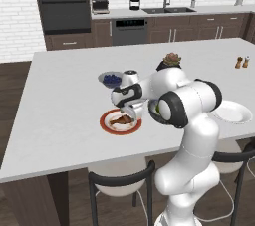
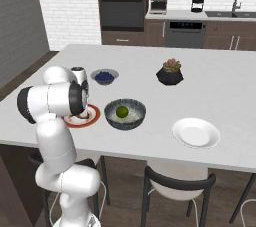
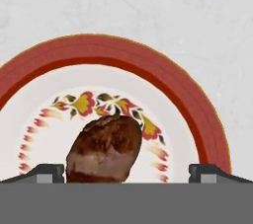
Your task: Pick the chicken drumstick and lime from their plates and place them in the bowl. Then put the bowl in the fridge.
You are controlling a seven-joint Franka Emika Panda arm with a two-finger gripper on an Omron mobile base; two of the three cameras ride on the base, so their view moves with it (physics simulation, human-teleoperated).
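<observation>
**Gripper low over the drumstick, lime in the bowl**

The gripper (image 1: 127,116) is right down at the orange-rimmed plate (image 1: 107,126), hanging just above the chicken drumstick (image 1: 122,119) that lies on it. From the hand view, the drumstick (image 3: 105,148) sits on the plate's flowered centre, close to the left finger tip (image 3: 48,172), with the right finger tip (image 3: 207,172) well off to the other side: the jaws stand wide apart, nothing between them gripped. The red rim (image 3: 197,114) curves round above and to the right.

Over in the right base view, the lime (image 2: 121,112) rests inside the dark ribbed bowl (image 2: 125,120), which stands just beside the orange-rimmed plate (image 2: 94,118). The plain white plate (image 2: 196,133) lies further along the counter (image 2: 225,91), bare. A small bowl of blueberries (image 2: 104,76) and a potted succulent (image 2: 170,72) stand behind.
</observation>
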